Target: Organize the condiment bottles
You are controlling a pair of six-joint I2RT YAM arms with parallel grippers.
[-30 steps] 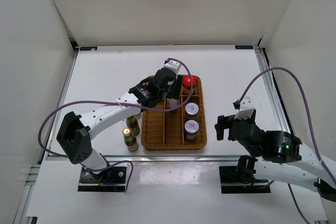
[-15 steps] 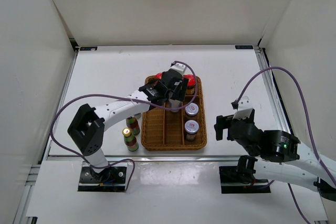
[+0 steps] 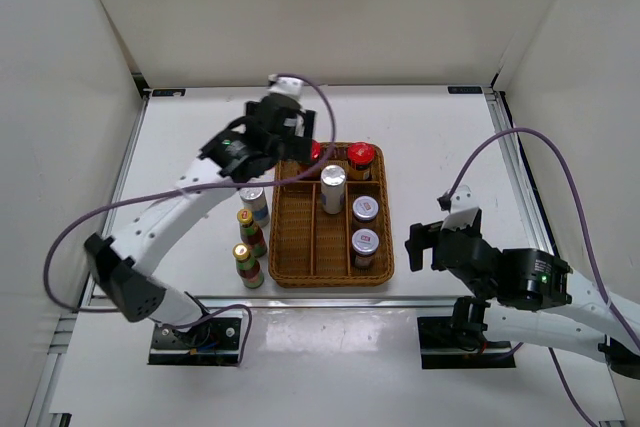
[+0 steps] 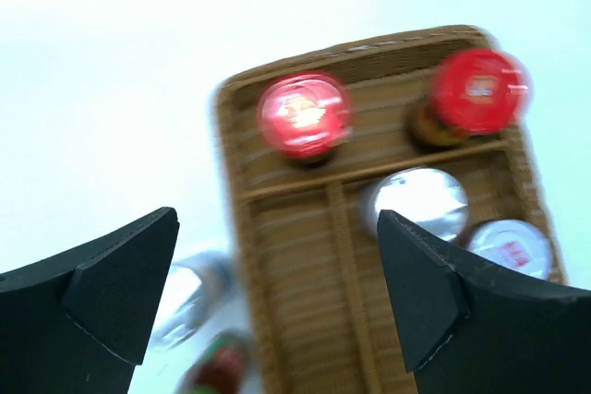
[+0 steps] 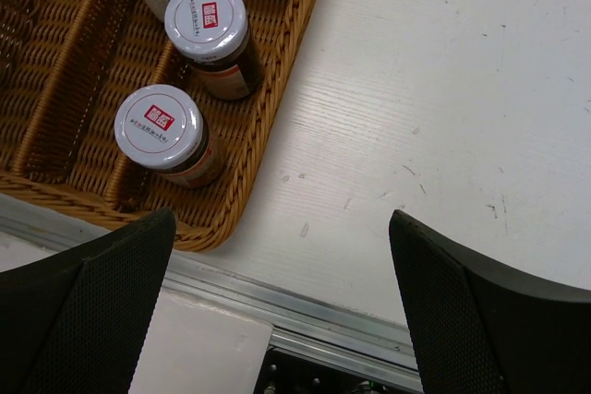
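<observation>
The left hand point(image 4: 277, 220) has lifted up and back off the wicker tray point(image 3: 300, 247), its fingers spread and empty. A tall silver-capped bottle point(image 3: 333, 187) now stands uncovered in the middle lane, just beneath the hand's right finger. The right hand point(image 5: 282, 219), also spread, still hovers right of the short jars point(image 5: 159, 126).

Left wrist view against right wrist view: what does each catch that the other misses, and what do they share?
Left wrist only: two red-capped bottles, and blurred bottles outside the tray. Right wrist only: the nearer short jar and the table's front rail. Both: the wicker tray, the farther short jar, the silver-capped tall bottle.
</observation>
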